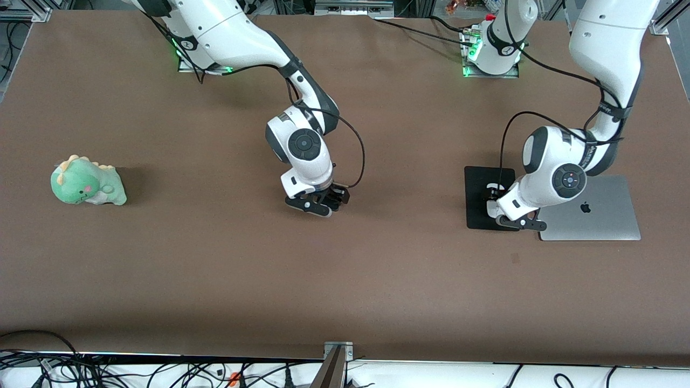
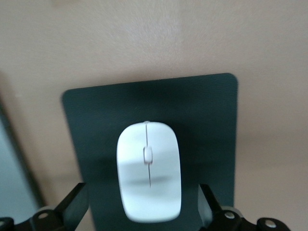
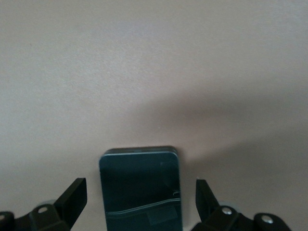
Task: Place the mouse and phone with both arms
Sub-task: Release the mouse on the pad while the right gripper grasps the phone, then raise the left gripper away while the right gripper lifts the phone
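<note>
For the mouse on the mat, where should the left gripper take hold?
Across its two long sides, coming straight down from above. The mouse lies flat on the mat, an oval narrower across than along. The left gripper is open with one finger beside each long side, neither touching.

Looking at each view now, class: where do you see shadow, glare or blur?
Front view: soft shadow beside the plush dinosaur, green base lights glowing. Left wrist view: slightly soft, a faint sheen on the mouse. Right wrist view: broad arm shadow on the table, reflections on the phone.
</note>
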Robot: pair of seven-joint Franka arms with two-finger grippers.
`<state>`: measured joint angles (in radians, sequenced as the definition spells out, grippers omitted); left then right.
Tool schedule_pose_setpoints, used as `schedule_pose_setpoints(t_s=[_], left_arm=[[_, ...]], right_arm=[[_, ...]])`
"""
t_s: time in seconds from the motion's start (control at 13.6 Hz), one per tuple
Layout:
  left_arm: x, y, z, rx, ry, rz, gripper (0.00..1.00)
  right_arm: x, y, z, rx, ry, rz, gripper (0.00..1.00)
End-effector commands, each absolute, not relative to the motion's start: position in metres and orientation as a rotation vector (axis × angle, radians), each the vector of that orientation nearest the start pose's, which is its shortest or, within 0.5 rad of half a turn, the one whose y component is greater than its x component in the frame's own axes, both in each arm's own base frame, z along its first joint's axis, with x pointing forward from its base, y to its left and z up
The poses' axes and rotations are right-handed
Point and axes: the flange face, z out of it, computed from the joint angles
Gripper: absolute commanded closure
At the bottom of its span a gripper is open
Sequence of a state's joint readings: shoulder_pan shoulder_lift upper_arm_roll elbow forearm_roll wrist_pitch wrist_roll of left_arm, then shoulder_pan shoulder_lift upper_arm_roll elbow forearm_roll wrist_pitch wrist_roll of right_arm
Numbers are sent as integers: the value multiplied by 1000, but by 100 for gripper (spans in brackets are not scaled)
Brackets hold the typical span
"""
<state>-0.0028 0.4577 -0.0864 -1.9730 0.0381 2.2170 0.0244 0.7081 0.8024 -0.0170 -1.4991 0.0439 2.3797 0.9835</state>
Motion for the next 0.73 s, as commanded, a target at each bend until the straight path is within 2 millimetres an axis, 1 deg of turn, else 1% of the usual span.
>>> schedule_pose_setpoints(t_s=[0.0, 0.15, 0.22, 0.29, 0.37, 0.44, 0.51, 0.59, 0.66], left_arm=[[607, -50, 290, -3104, 216, 432, 0], [622, -51, 344, -3080, 217, 515, 0], [626, -52, 373, -3072, 217, 548, 0], [630, -57, 404, -3066, 226, 567, 0], [631, -59, 435, -3059, 225, 594, 0], [629, -66, 459, -3051, 240, 619, 0], [627, -68, 480, -3050, 237, 621, 0], [622, -68, 510, -3060, 239, 566, 0], [616, -66, 533, -3069, 234, 511, 0]], right_arm=[[556, 472, 190, -3013, 503, -85, 0], [547, 480, 179, -3024, 474, -83, 0], [546, 480, 176, -3030, 469, -81, 2], [544, 480, 175, -3034, 463, -79, 7], [545, 479, 175, -3036, 462, -79, 19], [546, 480, 179, -3036, 441, -84, 33], [549, 476, 182, -3043, 429, -83, 48], [550, 473, 183, -3050, 432, -75, 60], [552, 471, 193, -3063, 418, -65, 65]])
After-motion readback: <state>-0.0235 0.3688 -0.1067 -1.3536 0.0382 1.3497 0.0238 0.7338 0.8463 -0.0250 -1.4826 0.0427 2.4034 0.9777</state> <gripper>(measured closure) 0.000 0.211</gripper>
